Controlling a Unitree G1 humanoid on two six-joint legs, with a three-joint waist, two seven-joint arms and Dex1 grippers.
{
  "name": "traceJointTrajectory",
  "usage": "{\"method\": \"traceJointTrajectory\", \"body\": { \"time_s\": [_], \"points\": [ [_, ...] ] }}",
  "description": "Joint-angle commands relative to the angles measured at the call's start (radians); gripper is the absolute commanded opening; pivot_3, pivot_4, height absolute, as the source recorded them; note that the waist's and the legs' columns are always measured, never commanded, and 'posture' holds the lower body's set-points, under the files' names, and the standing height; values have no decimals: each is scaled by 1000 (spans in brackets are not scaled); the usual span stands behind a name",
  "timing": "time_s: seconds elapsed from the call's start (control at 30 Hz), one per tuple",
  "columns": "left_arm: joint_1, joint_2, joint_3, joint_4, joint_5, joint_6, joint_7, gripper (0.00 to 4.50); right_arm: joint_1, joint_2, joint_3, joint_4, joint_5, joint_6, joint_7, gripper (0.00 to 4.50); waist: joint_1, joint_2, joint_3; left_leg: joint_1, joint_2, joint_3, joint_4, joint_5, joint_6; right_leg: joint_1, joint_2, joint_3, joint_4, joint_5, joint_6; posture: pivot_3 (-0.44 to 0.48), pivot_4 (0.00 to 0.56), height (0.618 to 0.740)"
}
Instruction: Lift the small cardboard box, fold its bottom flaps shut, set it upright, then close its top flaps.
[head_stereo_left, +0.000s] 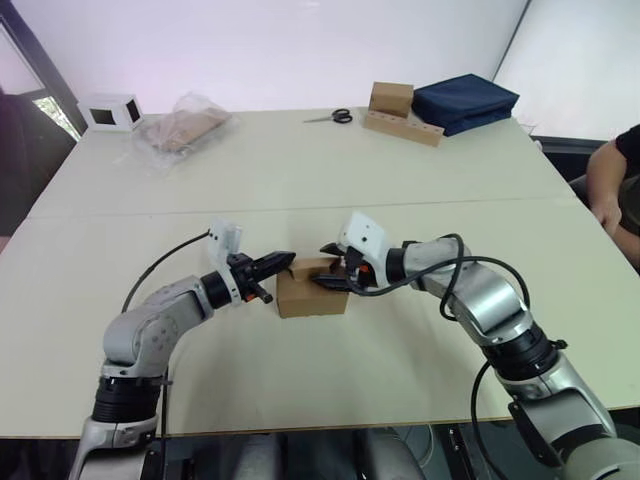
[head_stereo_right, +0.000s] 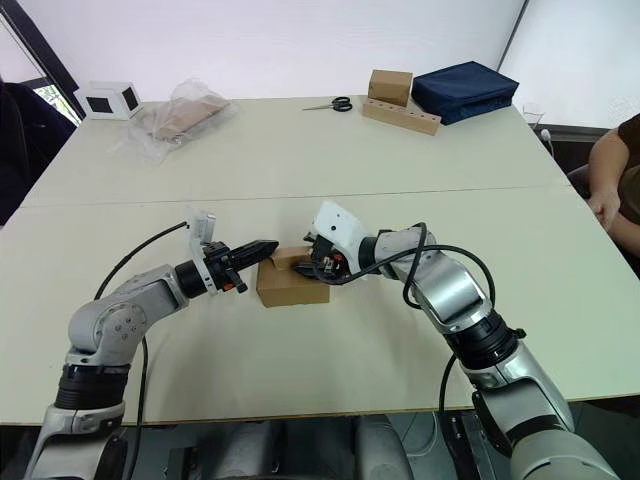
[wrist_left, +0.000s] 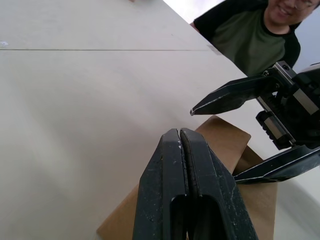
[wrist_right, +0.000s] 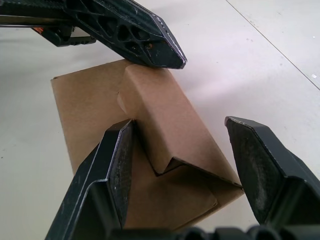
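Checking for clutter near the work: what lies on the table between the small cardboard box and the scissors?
Nothing: in the left eye view, bare table runs from the small cardboard box to the scissors.

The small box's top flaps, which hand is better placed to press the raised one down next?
Probably the left hand: its fingers are shut and its tip sits right at the raised top flap of the small cardboard box. The right hand is open, straddling the flap.
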Motion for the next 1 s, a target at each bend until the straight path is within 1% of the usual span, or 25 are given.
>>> {"method": "traceJointTrajectory", "body": {
  "time_s": [0.03, 0.23, 0.4, 0.53, 0.6, 0.73, 0.9, 1.0],
  "points": [
    [-8, -2, -10, -12, -5, 18, -1, 0, -8, 9, -21, -5, -13, 5, -12, 2958, 0, 0, 0, 0, 0, 0, 0, 0, 0, 0, 0, 0, 0, 0, 0, 0, 150, 740],
    [-10, 10, -18, -14, 12, 12, -6, 0, 1, 16, -35, -23, 10, 17, -6, 2958, -1, 0, 0, 0, 0, 0, 0, 0, 0, 0, 0, 0, 0, 0, 0, 0, 150, 740],
    [-8, 46, -85, -7, 102, -31, -22, 0, 33, 35, -127, -80, 129, 67, 29, 2958, 1, 0, 0, 0, 0, 0, 0, 0, 0, 0, 0, 0, 0, 0, 0, 0, 150, 740],
    [-13, 47, -100, 1, 143, -78, -29, 0, 50, 54, -196, -94, 201, 102, 18, 2958, 2, 0, 0, 0, 0, 0, 0, 0, 0, 0, 0, 0, 0, 0, 0, 0, 150, 740],
    [-20, 36, -83, -2, 141, -99, -27, 0, 58, 74, -224, -99, 231, 128, -5, 2958, 2, 0, 0, 0, 0, 0, 0, 0, 0, 0, 0, 0, 0, 0, 0, 0, 150, 740],
    [-30, 42, -43, -60, 93, -73, -31, 0, 81, 89, -237, -106, 248, 157, -35, 2958, 2, 0, 0, 0, 0, 0, 0, 0, 1, 0, 0, 0, 0, 0, 0, 0, 150, 740],
    [-13, 77, -11, -152, 37, -22, -39, 0, 98, 95, -243, -111, 266, 172, -56, 2958, -5, 0, 0, 0, 0, 0, 0, 0, 1, -1, 0, 0, 0, 0, 0, 0, 150, 740],
    [3, 111, -11, -194, 28, 1, -49, 0, 104, 94, -253, -111, 278, 173, -63, 2958, -9, 0, 0, 0, 0, 0, -1, 0, 1, -1, 1, 0, 0, 0, 0, 0, 150, 740]
  ]
}}
